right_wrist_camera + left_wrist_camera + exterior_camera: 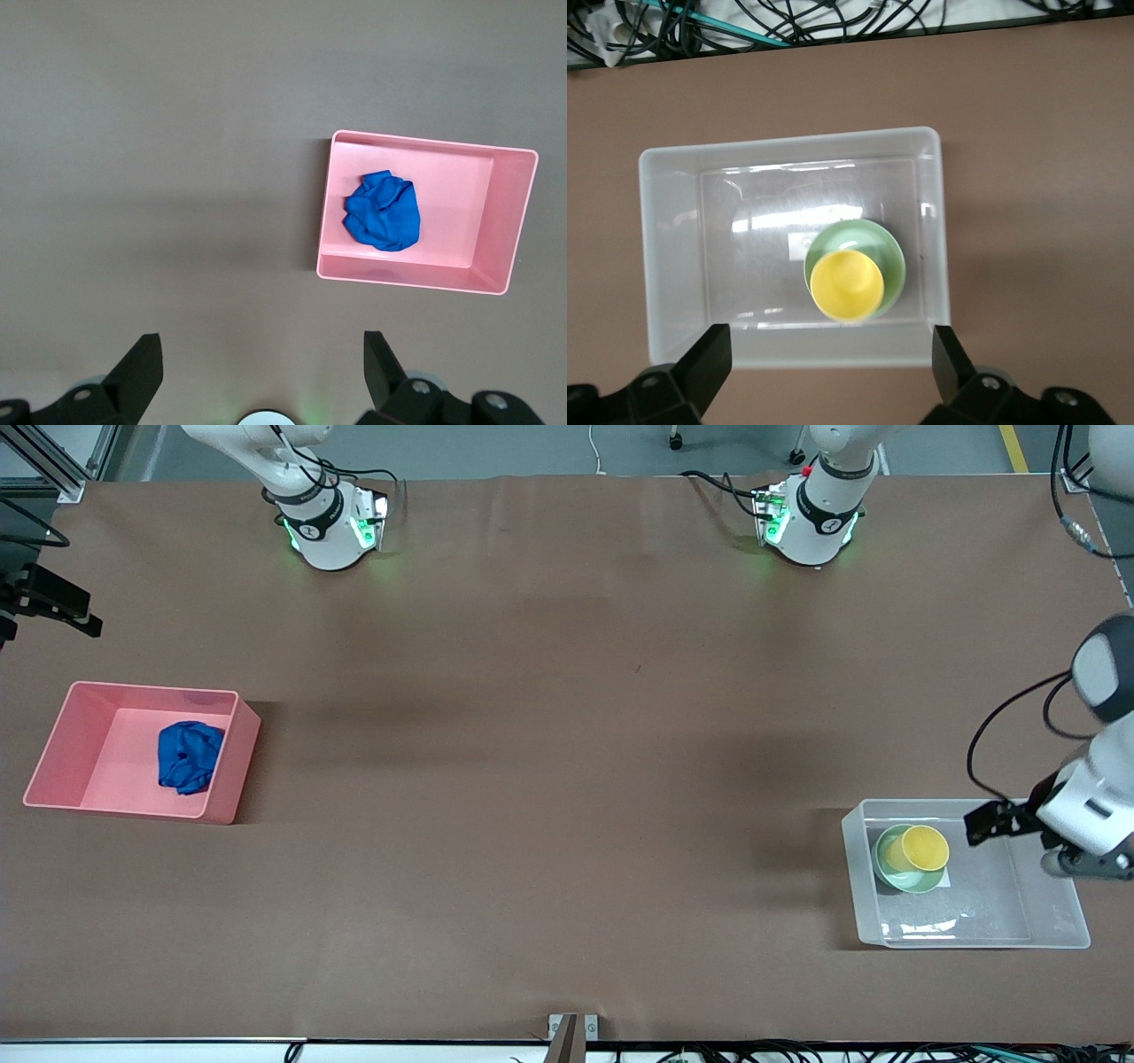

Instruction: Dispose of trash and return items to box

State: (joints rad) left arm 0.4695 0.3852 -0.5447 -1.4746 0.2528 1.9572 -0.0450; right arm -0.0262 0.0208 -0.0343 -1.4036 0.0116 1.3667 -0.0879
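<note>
Wrinkled blue cloth wad [189, 756] lies in the opaque pink tub [66, 737] at the right arm's table edge. We see the glossy yellow cup [921, 848] nested in the mint-green bowl [897, 874], inside the translucent plastic box [1054, 921]. Our left gripper [831, 365] hovers spread wide above this box; our right gripper [264, 365] gapes over bare table.

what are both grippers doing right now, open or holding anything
Left gripper: jaws open, holding nothing, over the clear box.
Right gripper: jaws open, holding nothing, over bare table near the pink tub.

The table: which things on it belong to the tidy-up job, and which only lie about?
Job:
- blue cloth wad, in the pink tub
- yellow cup, in the green bowl
- clear box, holding both
- left tool, open over the box
- right tool, open above the table

Lying about:
- cables at the table edge
</note>
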